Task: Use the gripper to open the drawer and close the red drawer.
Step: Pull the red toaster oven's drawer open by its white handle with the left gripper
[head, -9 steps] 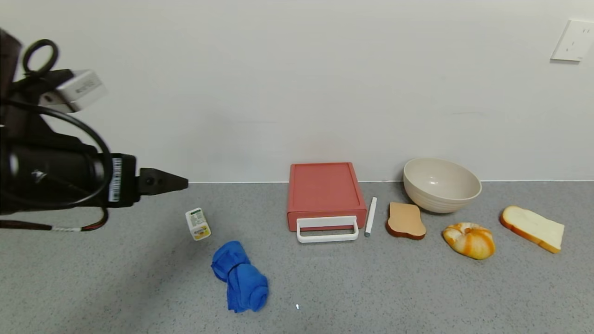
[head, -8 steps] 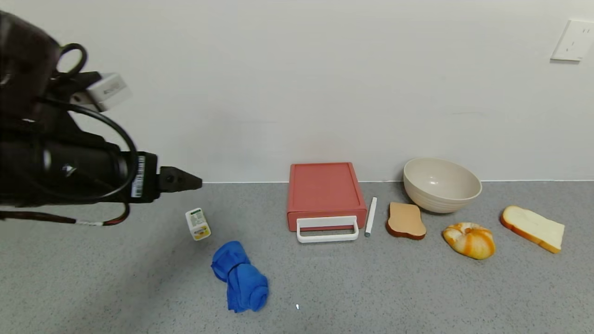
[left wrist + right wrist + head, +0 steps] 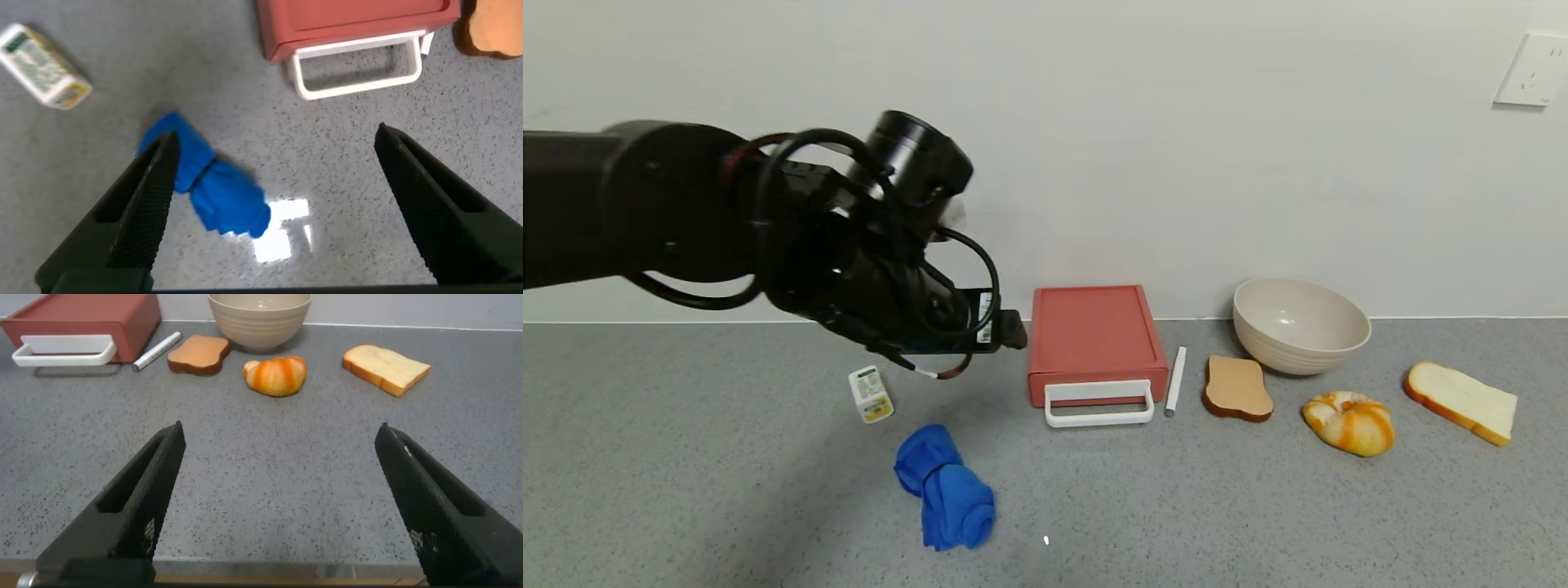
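Note:
The salmon-red drawer [image 3: 1093, 333] stands against the back wall, its tray pushed in and its white loop handle [image 3: 1098, 405] facing me. My left gripper [image 3: 1011, 330] hangs above the table just left of the drawer's left side, apart from it. In the left wrist view the left gripper [image 3: 275, 135] is open and empty, with the drawer [image 3: 351, 20] and its handle [image 3: 359, 69] beyond the fingertips. My right gripper [image 3: 281, 429] is open and empty, well above the table's near edge, out of the head view; the drawer [image 3: 82, 317] shows far off in its view.
A blue cloth [image 3: 943, 486] and a small white bottle [image 3: 871, 394] lie left of the drawer. To its right are a white marker [image 3: 1175, 380], a brown toast slice [image 3: 1237, 388], a beige bowl [image 3: 1298, 322], a bread roll [image 3: 1347, 422] and a white bread slice [image 3: 1460, 402].
My left arm has swung from the far left edge to the right, bringing its gripper up beside the drawer's left side. The drawer and other objects have not moved.

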You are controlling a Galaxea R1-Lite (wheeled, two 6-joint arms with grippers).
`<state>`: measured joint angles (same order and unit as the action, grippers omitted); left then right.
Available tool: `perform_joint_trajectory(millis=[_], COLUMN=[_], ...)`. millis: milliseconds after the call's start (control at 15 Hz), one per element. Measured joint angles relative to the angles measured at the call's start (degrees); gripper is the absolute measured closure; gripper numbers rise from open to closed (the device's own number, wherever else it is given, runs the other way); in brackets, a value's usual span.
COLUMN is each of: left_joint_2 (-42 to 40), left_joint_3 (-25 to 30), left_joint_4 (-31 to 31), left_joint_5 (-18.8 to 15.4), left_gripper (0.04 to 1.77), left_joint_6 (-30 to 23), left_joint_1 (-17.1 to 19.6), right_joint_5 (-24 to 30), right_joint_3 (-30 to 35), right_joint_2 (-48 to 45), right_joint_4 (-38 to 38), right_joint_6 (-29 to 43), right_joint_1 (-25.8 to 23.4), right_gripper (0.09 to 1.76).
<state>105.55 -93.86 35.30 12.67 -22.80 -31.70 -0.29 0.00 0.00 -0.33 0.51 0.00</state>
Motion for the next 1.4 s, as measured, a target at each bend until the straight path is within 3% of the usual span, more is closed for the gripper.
perform_joint_trajectory(millis=[133,467,800,1000,1267,1400], left_joint_2=[4.12,9.06,11.63,14.36,19.81,22.59], left_joint_3=[-2.08,-2.58,-2.97,-5.68,-13.14,-15.74], left_joint_4=[-0.41,-1.18,-4.94,-4.63,-0.68,1.16], left_joint_5=[-1.48,-7.63,-14.23,-13.43,-7.29,-6.14], left_gripper=[0.09,0.09,0.09,0.09,0.09,0.09], left_joint_6=[1.11,18.22,28.79,25.97,15.75,12.36], left_joint_1=[-1.93,-4.71,-5.34,-6.84,-8.51,-8.94], right_joint_5=[0.02,0.00,-0.01,-0.01,-0.01,-0.04], right_joint_3=[0.00,0.00,0.00,0.00,0.00,0.00], right_joint_2=[0.00,0.00,0.00,0.00,0.00,0.00], right_joint_4=[0.02,0.00,0.02,0.02,0.02,0.02], right_joint_6=[0.00,0.01,0.00,0.01,0.01,0.01], right_joint_1=[0.00,0.00,0.00,0.00,0.00,0.00], right_gripper=[0.14,0.14,0.14,0.14,0.14,0.14])
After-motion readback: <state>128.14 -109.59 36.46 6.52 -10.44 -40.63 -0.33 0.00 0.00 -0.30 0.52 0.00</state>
